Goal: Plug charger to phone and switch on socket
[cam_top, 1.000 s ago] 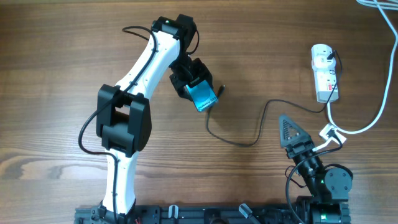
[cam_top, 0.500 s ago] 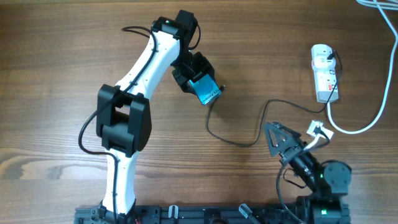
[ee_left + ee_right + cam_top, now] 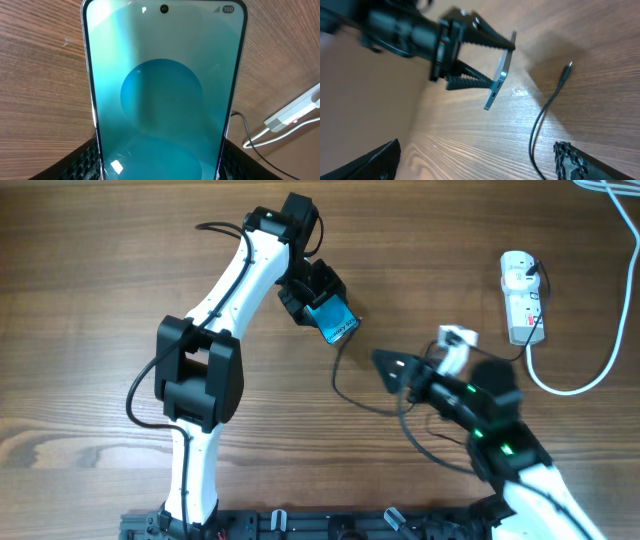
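Note:
The phone (image 3: 336, 322), its cyan screen lit, is held off the table between the fingers of my left gripper (image 3: 322, 310). In the left wrist view the phone (image 3: 165, 85) fills the frame, with the gripper (image 3: 162, 172) shut on its two long edges. The charger, a thin black cable (image 3: 375, 406), loops over the table, and its plug tip (image 3: 351, 337) lies loose just below the phone. My right gripper (image 3: 395, 370) hovers open over that loop, nothing in it. Its wrist view shows the plug tip (image 3: 568, 66) on the wood beside the phone (image 3: 498, 82), seen edge-on. The socket (image 3: 522, 298) lies at the far right.
A thick white lead (image 3: 600, 370) curves from the socket along the right edge of the table. The black cable runs from the socket (image 3: 296, 111) across towards the middle. The left arm's white links (image 3: 215, 310) span the left half of the table.
My right arm has swung up and to the left, from the front right corner towards the cable loop and the phone. The left gripper has turned the phone slightly.

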You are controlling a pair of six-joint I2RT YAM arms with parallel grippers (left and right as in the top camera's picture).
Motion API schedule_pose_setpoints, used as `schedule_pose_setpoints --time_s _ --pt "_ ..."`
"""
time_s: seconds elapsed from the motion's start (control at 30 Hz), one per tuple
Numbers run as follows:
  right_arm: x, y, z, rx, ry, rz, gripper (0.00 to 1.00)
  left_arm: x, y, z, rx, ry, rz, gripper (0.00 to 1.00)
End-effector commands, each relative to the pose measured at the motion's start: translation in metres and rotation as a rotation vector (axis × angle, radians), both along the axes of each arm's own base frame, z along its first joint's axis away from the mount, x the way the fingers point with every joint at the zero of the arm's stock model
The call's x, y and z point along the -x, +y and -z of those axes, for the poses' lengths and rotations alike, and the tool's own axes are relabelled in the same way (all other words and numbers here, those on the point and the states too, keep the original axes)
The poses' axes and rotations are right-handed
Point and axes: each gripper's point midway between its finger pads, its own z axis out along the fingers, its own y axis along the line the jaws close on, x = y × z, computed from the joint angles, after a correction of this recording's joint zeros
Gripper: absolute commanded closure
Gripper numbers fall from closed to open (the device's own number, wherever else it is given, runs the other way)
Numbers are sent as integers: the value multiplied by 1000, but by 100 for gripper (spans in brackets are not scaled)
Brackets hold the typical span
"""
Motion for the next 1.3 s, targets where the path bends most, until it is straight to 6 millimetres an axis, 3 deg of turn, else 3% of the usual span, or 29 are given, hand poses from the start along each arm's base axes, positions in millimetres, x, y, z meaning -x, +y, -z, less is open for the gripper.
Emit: schedule_pose_setpoints --time_s 0.0,0.27,0.47,1.0,1.13,1.27 --pt "-30 19 5 130 -9 54 0 -9 0 -8 12 -16 -41 96" --pt "-60 53 42 190 122 60 0 -12 3 -9 13 -19 -53 96" --pt "-74 62 57 213 157 67 2 -14 5 -9 14 -21 -59 96" --pt "-95 67 73 85 235 194 38 -15 5 -9 15 -23 -59 96" --pt "-99 69 71 66 220 199 43 -15 5 -9 14 -18 -69 96" --pt "-103 70 66 54 197 207 55 -15 5 -9 13 -13 -79 96"
